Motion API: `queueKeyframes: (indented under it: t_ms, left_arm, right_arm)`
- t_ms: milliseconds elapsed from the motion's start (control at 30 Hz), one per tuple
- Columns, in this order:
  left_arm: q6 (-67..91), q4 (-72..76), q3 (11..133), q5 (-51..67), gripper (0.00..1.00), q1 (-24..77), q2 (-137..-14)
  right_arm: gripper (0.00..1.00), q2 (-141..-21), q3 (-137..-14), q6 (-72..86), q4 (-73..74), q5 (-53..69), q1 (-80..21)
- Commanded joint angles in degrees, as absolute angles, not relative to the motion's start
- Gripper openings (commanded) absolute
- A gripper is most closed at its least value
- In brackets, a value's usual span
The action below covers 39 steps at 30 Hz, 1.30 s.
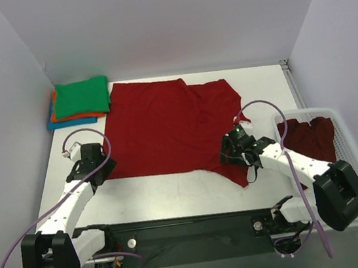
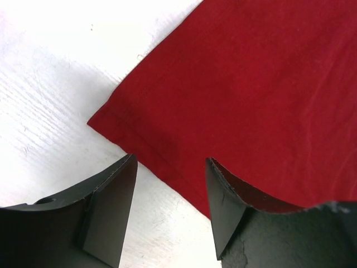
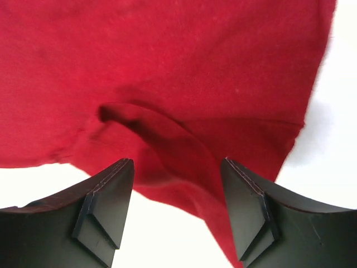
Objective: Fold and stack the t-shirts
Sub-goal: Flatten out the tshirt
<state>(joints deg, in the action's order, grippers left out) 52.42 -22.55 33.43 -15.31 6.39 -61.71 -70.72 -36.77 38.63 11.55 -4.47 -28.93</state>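
A dark red t-shirt (image 1: 165, 126) lies spread flat on the white table. My left gripper (image 1: 100, 159) is open at the shirt's near left corner; in the left wrist view (image 2: 170, 167) the hem corner (image 2: 111, 120) lies just ahead of the jaws. My right gripper (image 1: 229, 148) is open over the shirt's near right sleeve; in the right wrist view (image 3: 177, 167) a raised fold of red cloth (image 3: 162, 139) lies between the jaws. A folded stack with a green shirt (image 1: 81, 96) on top of orange and blue ones sits at the far left.
A white slotted basket (image 1: 349, 144) at the right edge holds more dark red shirts (image 1: 311, 136). Walls close in the table at left, back and right. The black arm base rail (image 1: 191, 228) runs along the near edge.
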Motion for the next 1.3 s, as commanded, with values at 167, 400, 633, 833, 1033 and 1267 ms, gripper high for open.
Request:
queueKeyframes:
  t_ms: [167,400,633,833,1033,1267]
  left_arm:
    - [53.9,-19.9,32.0,-16.8,0.62,7.4,-62.4]
    - [53.7,-19.2,31.5,-17.0,0.61,7.6,-63.2]
    - [53.2,-18.6,32.2,-17.3,0.62,7.5,-64.2]
    - [53.3,-18.6,32.6,-17.3,0.61,7.4,-64.7]
    - [53.2,-19.0,32.8,-17.4,0.61,7.4,-64.3]
    - [53.2,-18.5,32.7,-16.9,0.61,7.5,-64.4]
  right_arm:
    - [0.41,-75.8,-34.9,35.3,1.6,2.5,-29.8]
    - [0.22,-64.0,-29.7,35.1,4.6,4.7,-39.2]
    - [0.46,-55.0,-25.9,35.2,11.8,2.7,-44.3]
    - [0.49,-50.6,-32.3,35.2,18.1,-8.1,-42.5]
    - [0.47,-60.5,-35.2,33.1,14.9,-2.7,-31.9]
    - [0.45,-67.6,-35.4,34.8,5.9,3.3,-32.0]
